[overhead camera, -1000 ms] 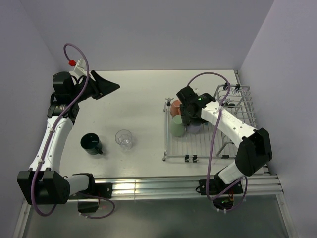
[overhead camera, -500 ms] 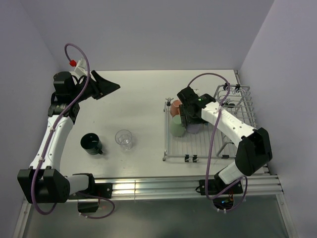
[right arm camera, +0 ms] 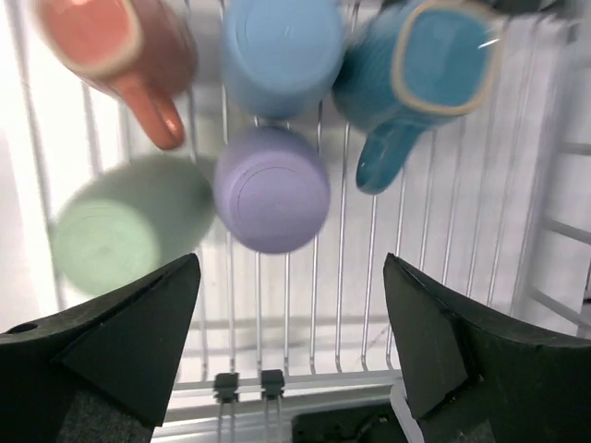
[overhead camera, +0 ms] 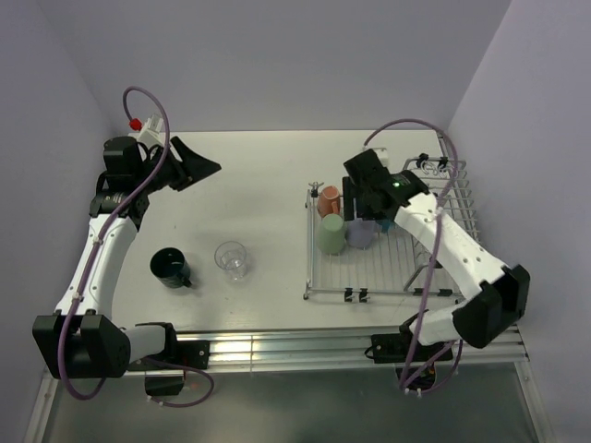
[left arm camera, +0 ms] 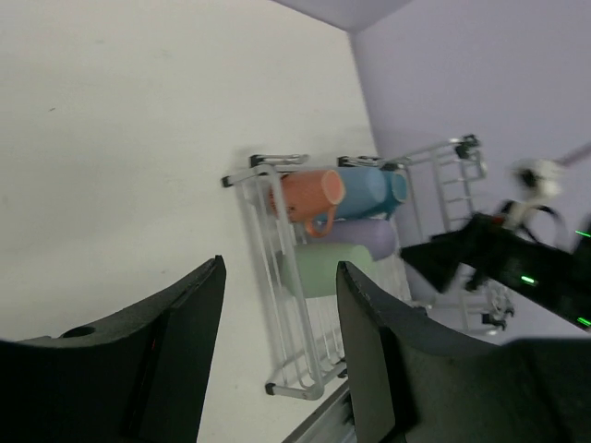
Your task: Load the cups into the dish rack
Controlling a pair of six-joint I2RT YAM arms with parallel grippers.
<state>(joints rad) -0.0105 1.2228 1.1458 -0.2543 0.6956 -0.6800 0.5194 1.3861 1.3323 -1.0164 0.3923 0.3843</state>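
Over the rack (overhead camera: 379, 272) my right claw (right arm camera: 290, 269) hung with its two fingers spread wide and nothing between them. Directly under it the lavender mug (right arm camera: 271, 189) stood bottom up on the wires, and I was not touching it. Just beside it stood the pale green mug (right arm camera: 115, 226), also turned over. Behind these two, toward the far edge of the rack, were the orange mug (right arm camera: 97, 37), the light blue mug (right arm camera: 282, 51) and the blue mug (right arm camera: 434, 69). So I counted five cups in the rack, and I judged that the placing of the lavender one was finished.

Two cups were not yet loaded: the dark green mug (overhead camera: 170, 267) and the glass (overhead camera: 231, 259), both on the table (overhead camera: 259, 175), near each other and well apart from the rack, on my left side. My left claw (left arm camera: 279, 268) was open too and empty, held high over the far left of the table.

For the next move I thought the right claw should rise straight up, so as not to knock the mugs. Then the left claw, which was nearer, would need to come down on the dark green mug or the glass and close on its wall. The glass looked smooth, so the grip would want care.
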